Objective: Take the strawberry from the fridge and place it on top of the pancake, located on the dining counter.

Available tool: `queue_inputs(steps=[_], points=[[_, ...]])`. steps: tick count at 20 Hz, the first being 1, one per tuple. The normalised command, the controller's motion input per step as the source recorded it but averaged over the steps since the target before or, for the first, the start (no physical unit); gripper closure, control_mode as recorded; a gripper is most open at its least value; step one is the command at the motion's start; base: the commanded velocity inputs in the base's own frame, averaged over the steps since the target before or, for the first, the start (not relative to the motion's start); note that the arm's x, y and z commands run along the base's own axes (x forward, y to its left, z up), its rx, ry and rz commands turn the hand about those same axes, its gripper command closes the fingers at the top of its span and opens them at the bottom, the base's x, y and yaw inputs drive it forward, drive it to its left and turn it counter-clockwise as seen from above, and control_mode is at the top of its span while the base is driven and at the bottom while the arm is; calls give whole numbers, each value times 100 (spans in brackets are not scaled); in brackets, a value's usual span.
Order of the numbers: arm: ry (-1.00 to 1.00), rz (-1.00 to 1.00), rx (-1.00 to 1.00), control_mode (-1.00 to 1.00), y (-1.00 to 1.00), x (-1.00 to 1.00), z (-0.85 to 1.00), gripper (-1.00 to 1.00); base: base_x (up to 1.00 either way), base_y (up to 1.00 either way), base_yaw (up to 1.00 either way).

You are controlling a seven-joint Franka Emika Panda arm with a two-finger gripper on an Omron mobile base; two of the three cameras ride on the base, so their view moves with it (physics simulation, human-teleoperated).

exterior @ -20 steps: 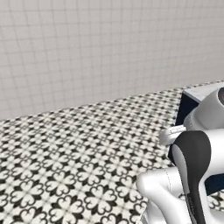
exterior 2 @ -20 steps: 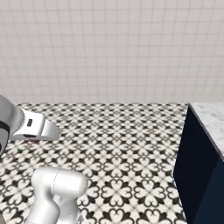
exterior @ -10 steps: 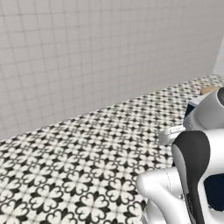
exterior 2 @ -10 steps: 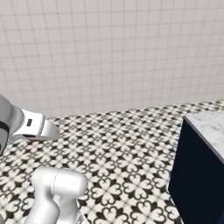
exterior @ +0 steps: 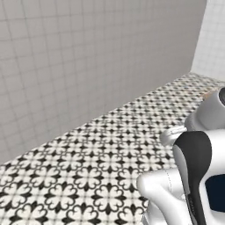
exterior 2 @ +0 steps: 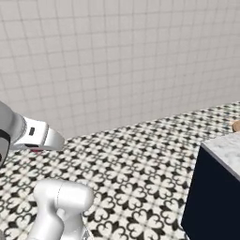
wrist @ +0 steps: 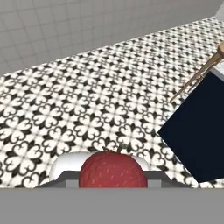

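Note:
In the hand view the strawberry (wrist: 112, 170) is a red, dimpled lump with a small green stem, sitting low and close to the camera. My gripper (wrist: 112, 178) is shut on it, a grey finger showing on either side. The dining counter (exterior 2: 224, 151) shows as a marbled slab corner over a navy base at the right of the right base view, and as a dark navy block (wrist: 197, 133) in the hand view. My white hand (exterior 2: 40, 135) hangs over the patterned floor, well left of the counter. The pancake and the fridge are out of view.
Black-and-white patterned floor tiles (exterior: 88, 176) spread out in front of a pale grey tiled wall (exterior 2: 117, 61). A wooden stool (wrist: 197, 78) stands by the counter's corner. A room corner (exterior: 200, 39) lies at the far right of the left base view.
The whole picture has shifted, so the base has turned: the counter slid right and the wall corner came into sight. The strawberry stays in the shut gripper.

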Motion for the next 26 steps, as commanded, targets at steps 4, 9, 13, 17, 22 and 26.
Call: queue_inputs(steps=[4,9,13,17,22,26], points=[[0,0,0,100,0,0,0,100,100,66,-37],[0,0,0,100,0,0,0,100,100,66,-40],[0,0,0,100,0,0,0,100,100,57,-40],[0,0,0,100,0,0,0,100,100,38,-45],[0,0,0,100,0,0,0,100,100,10,-51],[0,0,0,100,0,0,0,100,100,10,-54]])
